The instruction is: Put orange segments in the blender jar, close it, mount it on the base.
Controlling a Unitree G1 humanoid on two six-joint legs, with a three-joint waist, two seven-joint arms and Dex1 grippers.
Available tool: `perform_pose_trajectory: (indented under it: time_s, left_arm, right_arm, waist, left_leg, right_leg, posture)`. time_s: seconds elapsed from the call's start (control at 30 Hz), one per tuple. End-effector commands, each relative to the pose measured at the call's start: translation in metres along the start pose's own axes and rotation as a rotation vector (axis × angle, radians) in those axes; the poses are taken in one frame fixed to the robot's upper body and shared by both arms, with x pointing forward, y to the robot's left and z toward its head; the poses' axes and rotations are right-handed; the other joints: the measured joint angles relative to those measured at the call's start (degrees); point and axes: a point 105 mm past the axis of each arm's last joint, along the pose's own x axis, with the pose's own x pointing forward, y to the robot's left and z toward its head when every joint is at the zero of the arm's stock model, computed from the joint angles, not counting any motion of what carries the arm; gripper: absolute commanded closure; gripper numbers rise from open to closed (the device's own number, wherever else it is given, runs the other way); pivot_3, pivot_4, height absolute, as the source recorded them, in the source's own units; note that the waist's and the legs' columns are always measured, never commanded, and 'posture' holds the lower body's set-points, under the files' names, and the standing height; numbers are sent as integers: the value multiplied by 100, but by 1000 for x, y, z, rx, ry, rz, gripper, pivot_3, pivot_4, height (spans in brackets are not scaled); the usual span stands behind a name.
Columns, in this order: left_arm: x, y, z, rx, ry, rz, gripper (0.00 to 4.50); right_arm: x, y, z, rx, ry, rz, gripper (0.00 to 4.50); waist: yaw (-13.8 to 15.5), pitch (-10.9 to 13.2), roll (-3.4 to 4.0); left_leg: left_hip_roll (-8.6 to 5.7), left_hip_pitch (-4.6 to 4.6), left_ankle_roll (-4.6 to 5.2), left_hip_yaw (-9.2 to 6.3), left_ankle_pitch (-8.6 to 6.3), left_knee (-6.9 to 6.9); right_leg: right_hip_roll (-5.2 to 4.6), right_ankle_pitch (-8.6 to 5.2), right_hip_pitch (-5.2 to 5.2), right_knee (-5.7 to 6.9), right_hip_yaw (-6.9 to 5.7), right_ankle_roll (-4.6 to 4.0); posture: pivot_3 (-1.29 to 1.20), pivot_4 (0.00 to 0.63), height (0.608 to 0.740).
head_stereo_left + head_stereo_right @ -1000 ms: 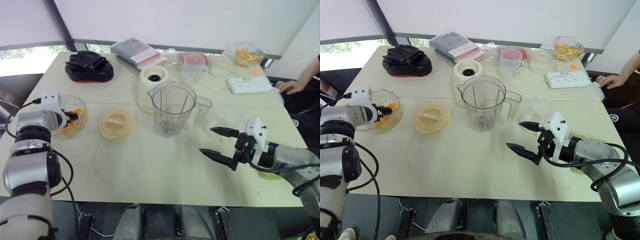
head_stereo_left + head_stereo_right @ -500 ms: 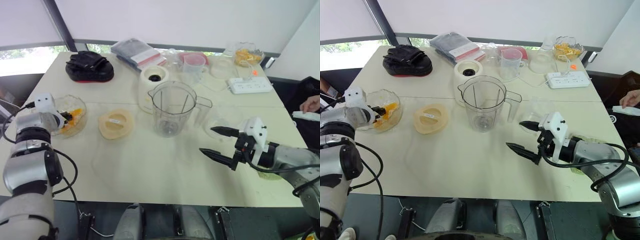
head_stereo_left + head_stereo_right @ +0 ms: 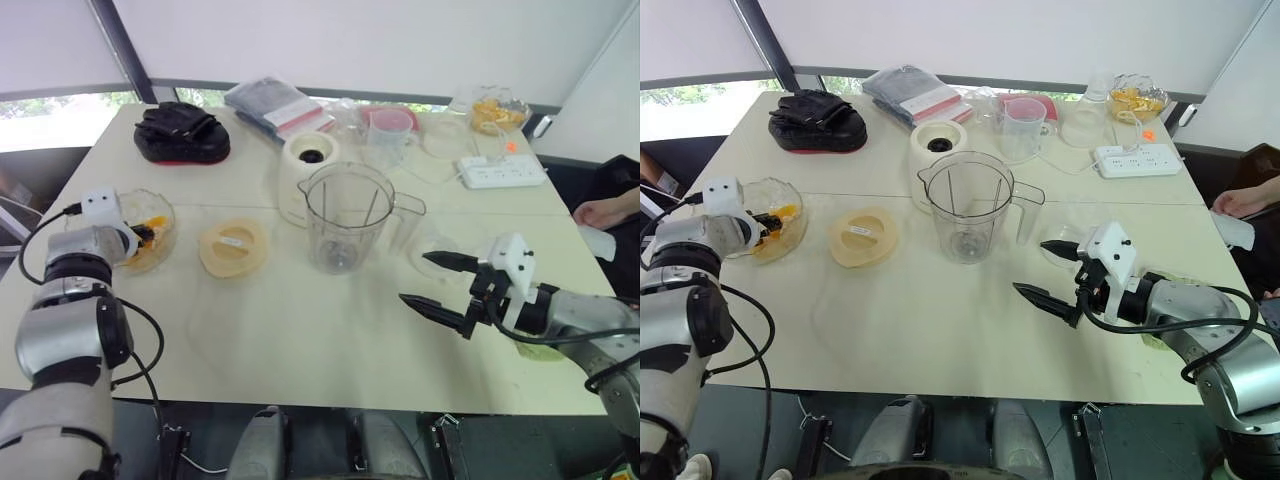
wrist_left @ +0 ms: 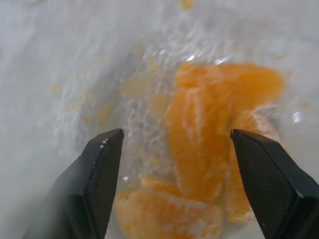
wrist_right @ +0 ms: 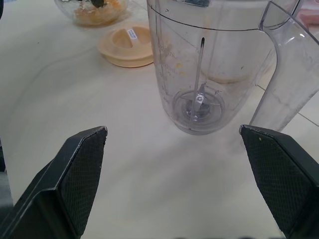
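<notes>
Glossy bright orange segments [image 4: 214, 134] lie heaped in a clear glass bowl [image 3: 788, 232] near the left edge of the cream table [image 3: 940, 330]; the left gripper [image 4: 174, 149] is dipped into that bowl, its two black fingers spread apart on either side of the fruit, pinching nothing. From the head views the black fingers show inside the clear bowl, at the orange segments, and only a sliver of orange shows.

At mid-table stands the tall clear plastic blender jar [image 3: 347, 222] with side handle, pour spout, inner ribs and a small metal blade at its bottom; faint printed markings run down its wall but cannot be read. It is empty and open. Just behind it, partly hidden by the jar, sits the squat cream-white base [image 3: 308, 160] with a dark round socket on top. A flat pale yellow round lid [image 3: 232, 249] with a small white sticker, too small to read, lies between bowl and jar.

Right of the jar the right gripper [image 3: 437, 284] hovers with its textured black fingers wide apart and empty. A person's hand [image 3: 600, 211] is cut off at the right edge.
</notes>
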Motion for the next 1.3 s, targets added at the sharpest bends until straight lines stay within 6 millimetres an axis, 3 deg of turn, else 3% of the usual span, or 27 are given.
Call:
perform_pose_trajectory:
  time_s: [0.03,0.8,1.0,1.3]
  left_arm:
    - [-2,-1,8,-1,-23,-2,940]
    - [3,21,-20,-132,37,122,940]
    - [1,25,-13,-206,15,148,940]
    - [0,12,3,-257,-22,100,940]
  right_arm:
    - [-1,4,9,-43,-24,-1,0]
    - [-2,4,6,-53,-6,-11,0]
    - [-1,5,5,-61,1,-10,0]
    - [2,3,6,-73,2,-7,0]
  waist:
    - [-6,0,0]
    - [-10,0,-1]
    - [-19,-1,-1]
    - [-12,-1,-1]
  left_leg:
    - [0,0,0,0,0,2]
    - [0,-6,34,0,-20,67]
    - [0,-6,34,0,-19,67]
    - [0,-6,30,1,-17,67]
  right_leg:
    - [0,0,-1,3,0,0]
    - [1,1,-2,51,1,2]
    - [1,1,-3,52,1,2]
    - [1,1,-4,52,1,2]
  posture:
    - [0,150,740]
    - [0,150,740]
    - [0,150,740]
    - [0,150,740]
